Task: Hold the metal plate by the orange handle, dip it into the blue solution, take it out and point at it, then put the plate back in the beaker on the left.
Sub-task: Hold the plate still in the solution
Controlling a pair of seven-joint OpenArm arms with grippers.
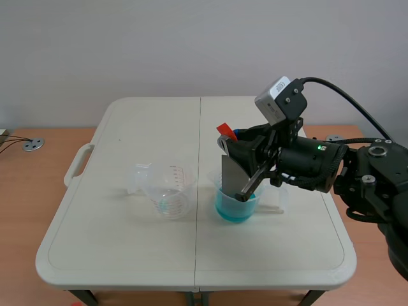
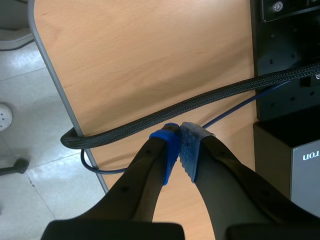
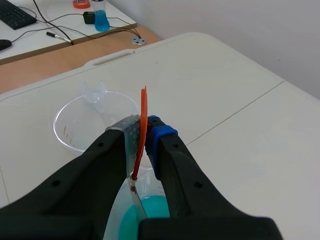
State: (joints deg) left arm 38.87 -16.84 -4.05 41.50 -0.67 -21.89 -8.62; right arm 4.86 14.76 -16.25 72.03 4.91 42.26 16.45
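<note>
My right gripper (image 1: 245,150) is shut on the orange handle (image 1: 225,131) of the metal plate (image 1: 231,176). The plate hangs with its lower end inside the beaker of blue solution (image 1: 236,205), right of the table's middle. In the right wrist view the orange handle (image 3: 143,125) is pressed between the pads of my right gripper (image 3: 145,132), and the plate (image 3: 136,200) runs down into the blue solution (image 3: 150,215). The clear beaker on the left (image 1: 167,189) stands beside it, seen as the clear beaker (image 3: 87,122) ahead of the fingers. My left gripper (image 2: 178,135) is shut on nothing, off the table over a wooden desk.
The white folding table (image 1: 127,248) has a seam down its middle and a handle (image 1: 76,162) at its left edge. A braided black cable (image 2: 200,102) and a thin blue wire cross the wooden desk under my left gripper. A bottle of blue liquid (image 3: 100,15) stands on a far desk.
</note>
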